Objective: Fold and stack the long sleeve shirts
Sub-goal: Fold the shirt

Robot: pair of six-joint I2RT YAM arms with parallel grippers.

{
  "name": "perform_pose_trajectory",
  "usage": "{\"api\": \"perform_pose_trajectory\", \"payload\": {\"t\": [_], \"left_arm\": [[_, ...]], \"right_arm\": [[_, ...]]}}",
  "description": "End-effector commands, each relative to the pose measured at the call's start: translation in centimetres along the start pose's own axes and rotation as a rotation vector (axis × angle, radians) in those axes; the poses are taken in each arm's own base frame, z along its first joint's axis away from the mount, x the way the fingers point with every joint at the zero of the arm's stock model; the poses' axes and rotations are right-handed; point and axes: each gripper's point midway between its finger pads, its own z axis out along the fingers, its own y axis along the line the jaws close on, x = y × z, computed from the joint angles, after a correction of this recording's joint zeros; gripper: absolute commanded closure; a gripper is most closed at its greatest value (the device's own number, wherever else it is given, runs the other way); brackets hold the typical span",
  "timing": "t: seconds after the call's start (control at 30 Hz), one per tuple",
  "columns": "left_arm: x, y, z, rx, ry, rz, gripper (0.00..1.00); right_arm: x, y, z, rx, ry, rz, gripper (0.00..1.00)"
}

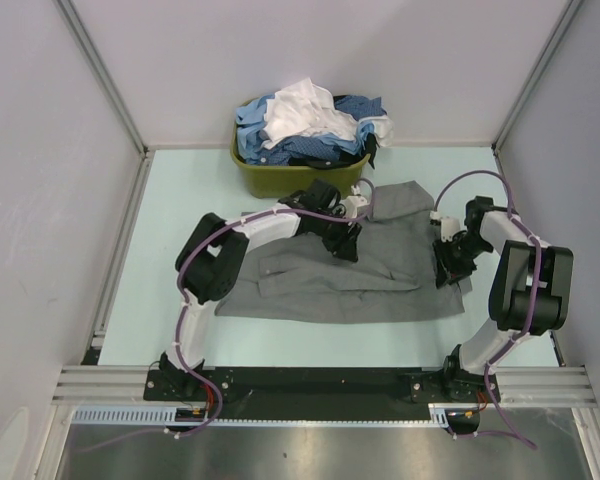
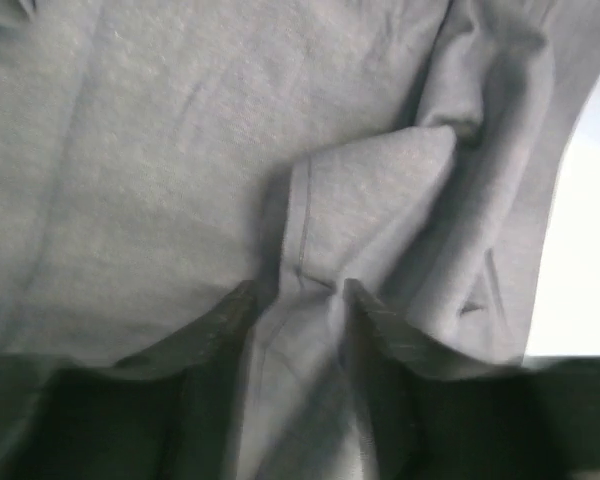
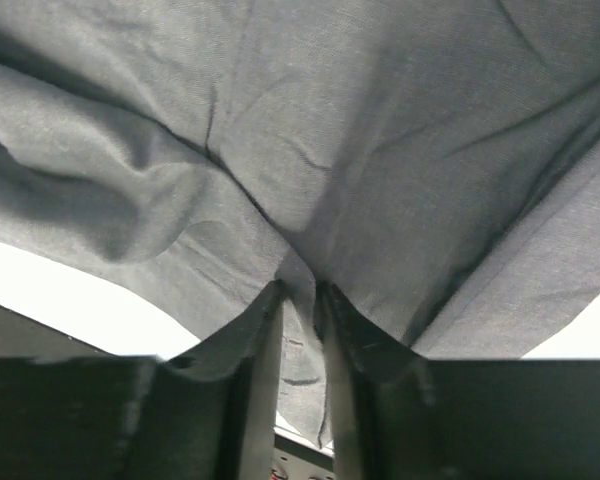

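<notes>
We see the grey shirt (image 1: 320, 280) lying flat across the middle of the surface (image 1: 180, 200), its far edge close to the olive basket (image 1: 255, 180) at the far edge, where the other shirts (image 1: 310, 125), blue and white, are heaped. The left gripper (image 1: 345, 240) sits low on the shirt's far middle part, its fingers (image 2: 230, 320) spread with a raised ridge of grey cloth between them. The right gripper (image 1: 448, 268) is at the shirt's right edge, nearly pressed together and pinching a gathered fold of the same cloth, which drapes away from it.
</notes>
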Motion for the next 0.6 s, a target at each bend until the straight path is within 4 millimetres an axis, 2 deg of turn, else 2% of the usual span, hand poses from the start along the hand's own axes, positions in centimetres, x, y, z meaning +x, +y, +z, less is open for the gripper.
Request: {"api": "perform_pose_trajectory", "payload": {"t": [0.0, 0.03, 0.1, 0.13, 0.17, 0.2, 0.3, 0.43, 0.47, 0.5, 0.53, 0.57], "left_arm": [[-2.5, -0.3, 0.5, 0.027, -0.070, 0.025, 0.68], [-2.5, -0.1, 0.4, 0.020, -0.071, 0.022, 0.83], [-2.6, 0.9, -0.3, -0.006, -0.082, -0.003, 0.96], [-3.3, 1.5, -0.6, -0.024, -0.112, -0.006, 1.00], [-2.9, 1.9, -0.9, -0.033, -0.122, -0.027, 1.00], [-3.2, 2.7, -1.8, -0.047, -0.149, -0.064, 1.00], [-3.6, 4.0, -2.8, -0.067, -0.205, -0.118, 1.00], [-3.3, 5.0, -2.9, -0.096, -0.213, -0.145, 1.00], [-3.0, 5.0, -2.7, -0.095, -0.202, -0.154, 0.97], [-2.9, 5.0, -2.7, -0.096, -0.193, -0.159, 0.88], [-2.7, 4.8, -3.0, -0.100, -0.178, -0.164, 0.66], [-2.6, 4.7, -3.6, -0.100, -0.171, -0.156, 0.59]], "right_arm": [[0.0, -1.2, 0.2, 0.026, -0.002, 0.001, 0.78], [0.0, -1.3, 0.2, 0.029, -0.001, 0.002, 0.86], [0.2, -1.5, 0.2, 0.034, 0.003, 0.005, 0.92], [0.5, -1.6, 0.3, 0.037, 0.011, 0.010, 0.99], [0.6, -1.7, 0.4, 0.043, 0.016, 0.009, 1.00], [0.7, -1.7, 0.3, 0.044, 0.015, 0.007, 1.00], [0.8, -1.7, 0.5, 0.043, 0.014, 0.010, 1.00], [0.8, -1.8, 0.5, 0.049, 0.008, 0.011, 1.00], [0.8, -1.7, 0.5, 0.046, 0.007, 0.011, 1.00], [0.6, -1.8, 0.4, 0.048, 0.003, 0.011, 1.00], [0.5, -1.7, 0.3, 0.045, 0.000, 0.012, 1.00], [0.2, -1.6, 0.0, 0.043, -0.011, 0.008, 1.00]]}}
